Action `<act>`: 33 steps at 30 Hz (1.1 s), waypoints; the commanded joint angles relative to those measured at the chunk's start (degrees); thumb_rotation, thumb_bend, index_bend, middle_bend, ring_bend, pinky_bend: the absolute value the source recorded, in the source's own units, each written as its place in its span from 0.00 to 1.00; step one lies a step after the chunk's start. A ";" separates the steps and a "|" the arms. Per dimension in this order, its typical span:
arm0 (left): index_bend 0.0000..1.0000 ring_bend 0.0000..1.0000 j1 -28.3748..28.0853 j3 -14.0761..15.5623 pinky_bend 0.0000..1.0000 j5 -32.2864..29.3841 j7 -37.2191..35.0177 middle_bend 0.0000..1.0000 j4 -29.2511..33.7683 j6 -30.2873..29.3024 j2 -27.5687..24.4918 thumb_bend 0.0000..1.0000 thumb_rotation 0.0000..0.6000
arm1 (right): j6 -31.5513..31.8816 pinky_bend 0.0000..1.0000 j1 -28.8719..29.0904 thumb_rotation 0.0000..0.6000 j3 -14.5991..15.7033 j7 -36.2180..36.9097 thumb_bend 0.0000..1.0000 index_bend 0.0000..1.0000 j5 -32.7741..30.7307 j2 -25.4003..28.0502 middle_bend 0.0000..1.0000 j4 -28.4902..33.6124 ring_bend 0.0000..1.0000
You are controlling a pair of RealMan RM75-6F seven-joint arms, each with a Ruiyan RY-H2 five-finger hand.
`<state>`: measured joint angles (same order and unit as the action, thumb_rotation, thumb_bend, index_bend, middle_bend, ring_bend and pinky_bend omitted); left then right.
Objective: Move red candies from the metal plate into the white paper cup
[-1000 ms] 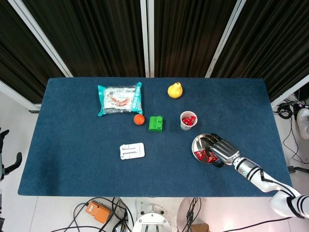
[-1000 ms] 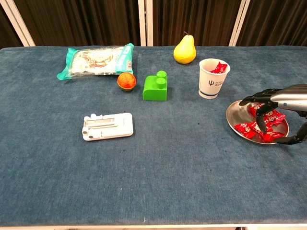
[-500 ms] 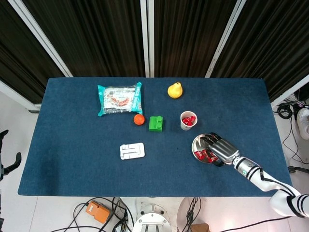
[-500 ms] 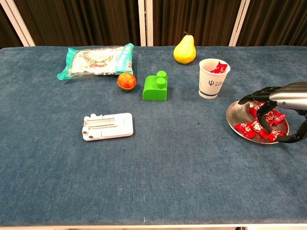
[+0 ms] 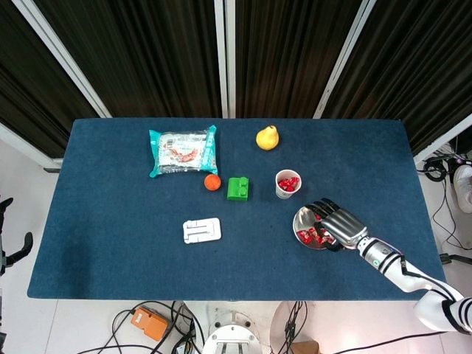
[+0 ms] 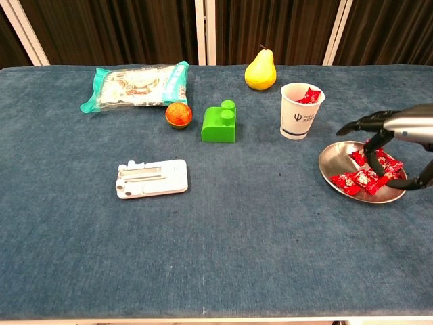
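Right hand (image 6: pixel 399 135): reaches in from the right edge, palm down, raised over the metal plate (image 6: pixel 335 168); fingers (image 6: pixel 354 126) spread and slightly curled, thumb hanging low at the plate's far right.
Grasp: one finger dips toward a red wrapper; I cannot tell whether it is pinched or merely touched.
Left hand: visible at the left edge of the head view, off the table.
Red candies (image 6: pixel 358 180): piled in the plate beneath and just left of the fingertips.
White paper cup (image 6: pixel 301 110): upright, just beyond the fingertips toward the table's middle, red candies inside.
Further from the fingers: pear (image 6: pixel 260 70), green block (image 6: pixel 219 122), orange ball (image 6: pixel 178 114), snack bag (image 6: pixel 135 84), white holder (image 6: pixel 151 179).
In the way: nothing between fingers and cup.
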<state>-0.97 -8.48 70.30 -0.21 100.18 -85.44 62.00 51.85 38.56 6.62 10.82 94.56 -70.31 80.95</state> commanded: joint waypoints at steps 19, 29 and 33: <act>0.12 0.00 -0.07 0.14 0.00 0.53 0.44 0.00 0.13 -0.21 0.17 0.35 1.00 | -4.12 0.00 10.68 1.00 -12.42 7.46 0.67 0.64 -5.34 -1.12 0.09 -7.38 0.00; 0.12 0.00 -0.06 0.04 0.00 0.20 0.10 0.00 0.01 0.04 0.00 0.35 1.00 | -10.16 0.00 15.72 1.00 -12.36 11.00 0.68 0.64 -6.03 -8.70 0.09 -17.16 0.00; 0.12 0.00 -0.14 0.04 0.00 0.21 0.12 0.00 -0.02 0.15 0.04 0.35 1.00 | -10.05 0.00 16.67 1.00 -11.72 12.09 0.67 0.64 -4.99 -10.51 0.09 -19.06 0.00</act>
<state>-1.10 -8.45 70.51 -0.09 100.17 -85.29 62.04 41.83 54.96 -5.32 22.65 89.30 -80.51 62.18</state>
